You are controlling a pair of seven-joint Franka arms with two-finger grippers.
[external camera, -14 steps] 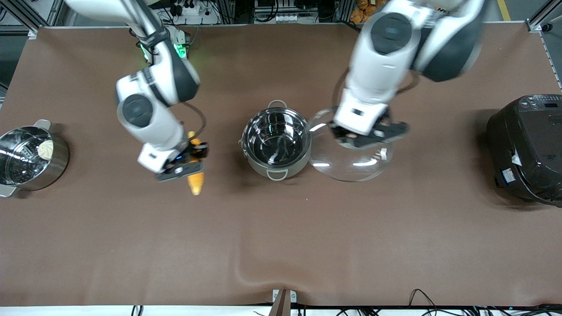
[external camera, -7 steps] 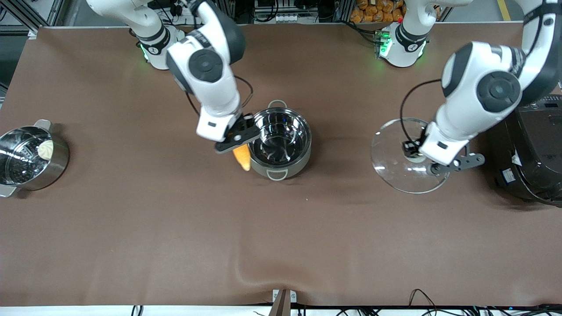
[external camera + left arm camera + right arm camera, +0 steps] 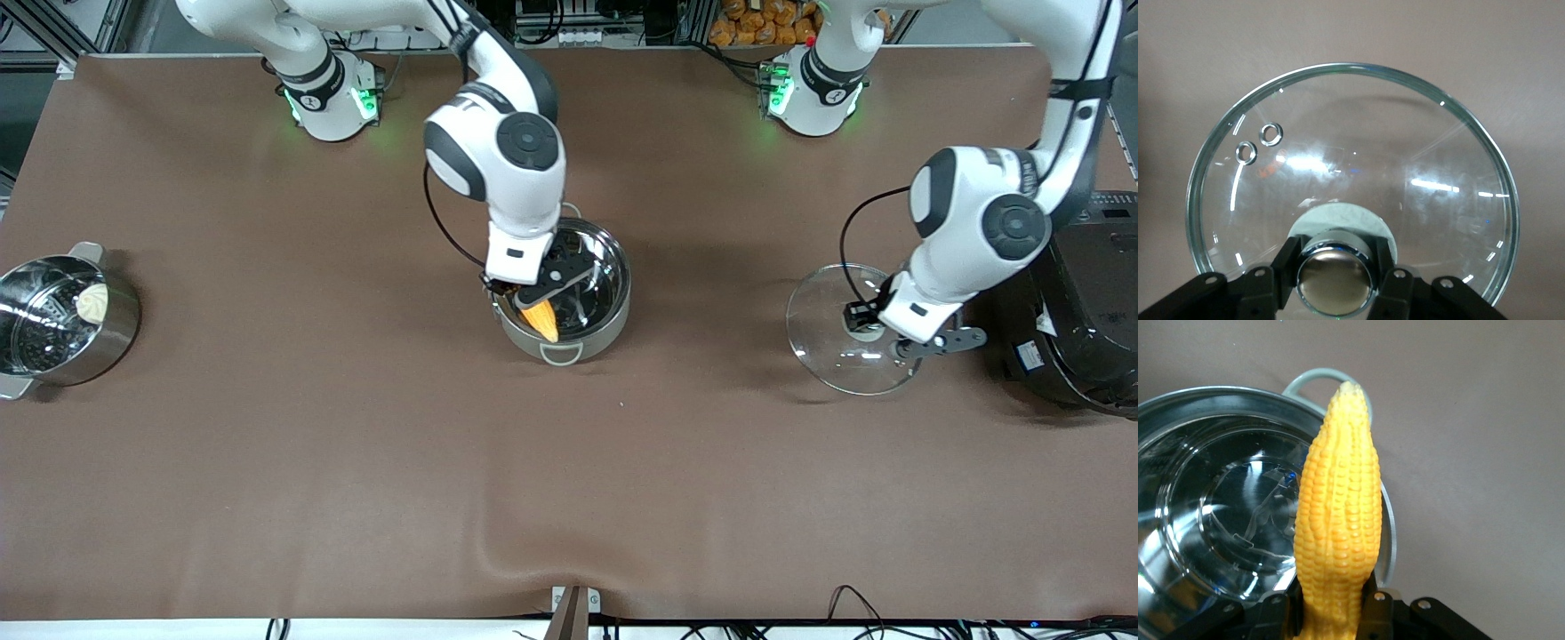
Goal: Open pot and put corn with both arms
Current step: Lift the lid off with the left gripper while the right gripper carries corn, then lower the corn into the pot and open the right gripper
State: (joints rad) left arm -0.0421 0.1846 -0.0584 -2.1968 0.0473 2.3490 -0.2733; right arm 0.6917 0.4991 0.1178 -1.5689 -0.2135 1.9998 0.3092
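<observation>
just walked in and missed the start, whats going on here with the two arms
The right gripper holds the corn over the open pot, tip above the rim by the handle nearer the front camera. The left gripper grips the glass lid by its knob, beside the black rice cooker. The corn is not yet in the pot.

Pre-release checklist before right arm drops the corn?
1. Pot open: ok, the lid is off, held toward the left arm's end of the table.
2. Right gripper shut on the corn: ok, right wrist view shows its thick end clamped.
3. Corn over the pot opening: ok, its tip is near the rim and loop handle.
4. Pot empty inside: ok, only bare steel shows.
5. Left gripper shut on the lid knob: ok.
6. Lid resting on the table: no, it is held above the table.
</observation>
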